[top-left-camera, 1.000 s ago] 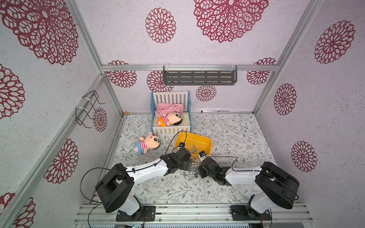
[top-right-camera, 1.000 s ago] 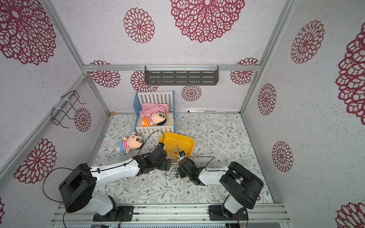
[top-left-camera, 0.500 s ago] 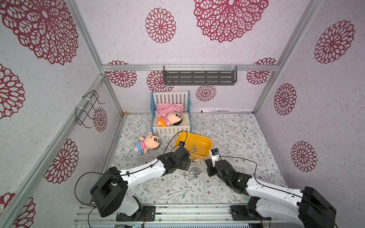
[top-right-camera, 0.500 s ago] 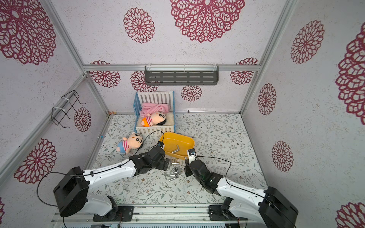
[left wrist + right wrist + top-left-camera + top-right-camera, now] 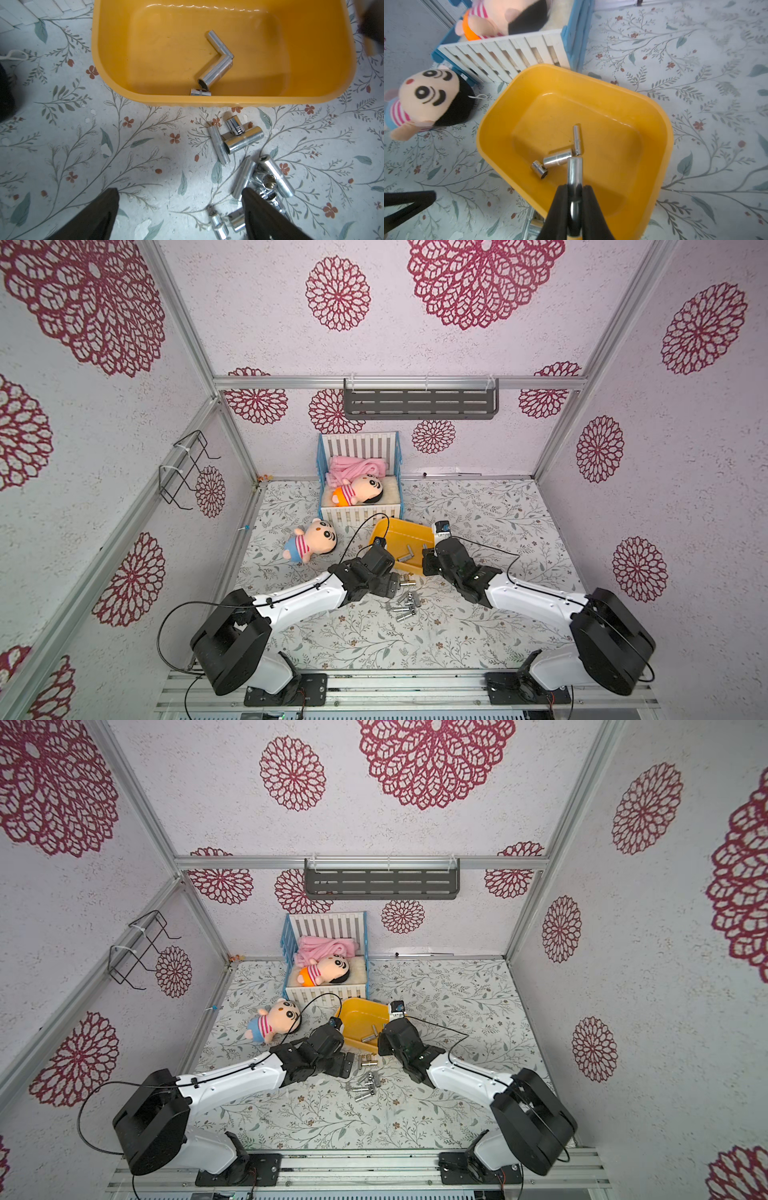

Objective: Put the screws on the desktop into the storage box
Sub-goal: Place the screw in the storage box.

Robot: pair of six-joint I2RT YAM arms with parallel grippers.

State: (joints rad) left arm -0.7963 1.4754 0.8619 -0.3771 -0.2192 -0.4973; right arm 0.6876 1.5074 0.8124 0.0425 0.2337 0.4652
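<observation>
Right jaws are clamped tight on one screw (image 5: 574,172) above the storage box (image 5: 591,97); three more screws (image 5: 557,159) lie inside just past it. Left jaws gape wide, empty, loose screws (image 5: 243,141) on the bench (image 5: 124,155) beside one finger (image 5: 264,214).

The left arm (image 5: 299,601) is stretched low toward the storage box (image 5: 405,524), the left gripper (image 5: 180,193) held wide apart just before its near rim. The right arm (image 5: 532,597) is extended over that rim, the right gripper (image 5: 575,188) clamped on one screw (image 5: 574,172) above the box floor.
</observation>
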